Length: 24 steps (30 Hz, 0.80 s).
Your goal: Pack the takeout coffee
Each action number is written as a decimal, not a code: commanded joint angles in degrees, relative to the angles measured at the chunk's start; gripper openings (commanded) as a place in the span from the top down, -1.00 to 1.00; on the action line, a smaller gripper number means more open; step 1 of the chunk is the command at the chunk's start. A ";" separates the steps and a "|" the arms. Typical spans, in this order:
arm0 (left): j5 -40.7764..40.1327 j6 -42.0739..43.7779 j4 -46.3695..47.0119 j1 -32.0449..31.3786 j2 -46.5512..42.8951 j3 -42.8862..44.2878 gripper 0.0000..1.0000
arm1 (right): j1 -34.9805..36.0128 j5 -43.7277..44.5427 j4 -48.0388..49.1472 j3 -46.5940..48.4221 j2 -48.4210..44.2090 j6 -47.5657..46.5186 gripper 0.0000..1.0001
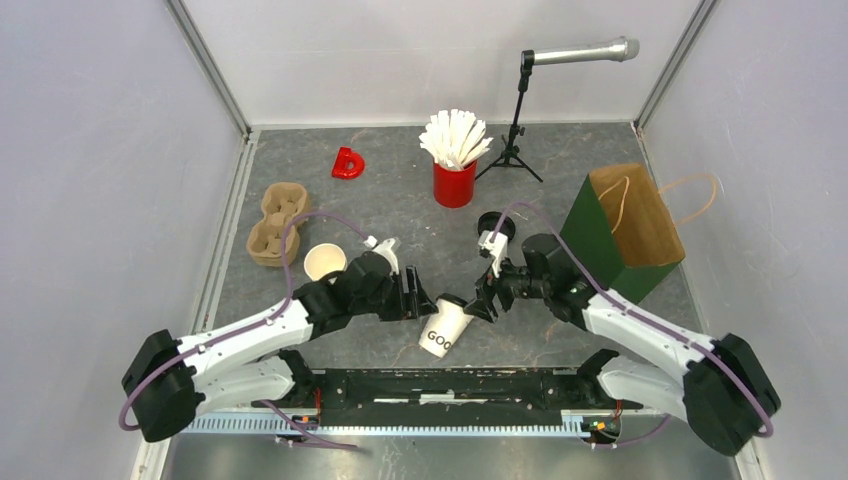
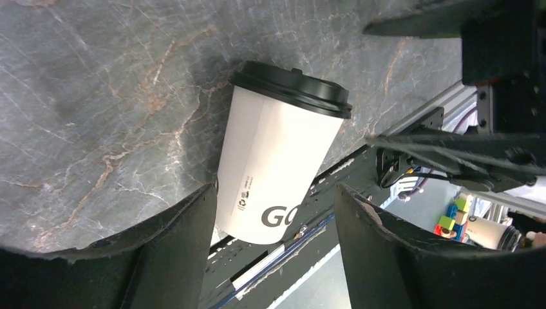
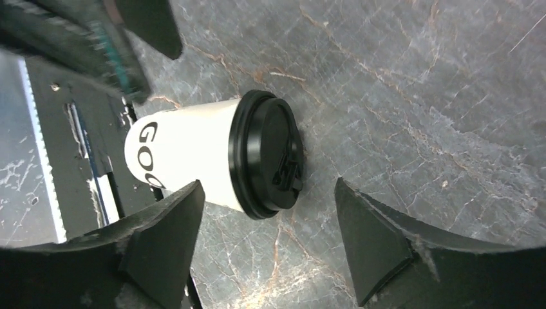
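Lidded cup (image 1: 443, 328) lies toppled — 1 open cup (image 1: 324, 262), carrier (image 1: 276, 222), bag (image 1: 625, 235) around.

Two white cups: lidded cup (image 1: 443, 330) between the left claw (image 1: 416, 295) and right claw (image 1: 484, 303), open cup (image 1: 325, 262) behind the left. One red cup (image 1: 454, 185), one carrier (image 1: 277, 222), one paper bag (image 1: 625, 235), one microphone (image 1: 580, 52), one red letter (image 1: 347, 163)

Lidless cup (image 1: 322, 261) partly behind left arm (image 1: 350, 290)

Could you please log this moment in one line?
left gripper open | right gripper open | lidded cup on side, unheld | other cup upright, unlidded
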 commanded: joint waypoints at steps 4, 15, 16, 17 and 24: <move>7.04 3.97 3.63 4.20 0.97 1.14 -0.47 | 2.09 4.53 2.79 -3.46 -11.32 -3.18 -0.85; 8.18 7.60 0.31 4.33 0.33 0.69 -0.61 | 7.76 27.86 13.53 -18.26 -24.69 46.96 -0.96; 8.12 7.07 0.87 4.39 0.14 0.42 -0.60 | 9.38 30.05 15.44 -20.46 -27.46 50.51 -0.96; 8.34 6.64 1.34 4.48 0.31 0.02 -0.59 | 10.94 32.49 15.85 -21.54 -29.14 54.12 -0.96; 13.88 2.31 11.73 4.50 3.52 -4.99 -0.48 | 22.70 42.86 19.47 -23.79 -23.95 64.36 -0.97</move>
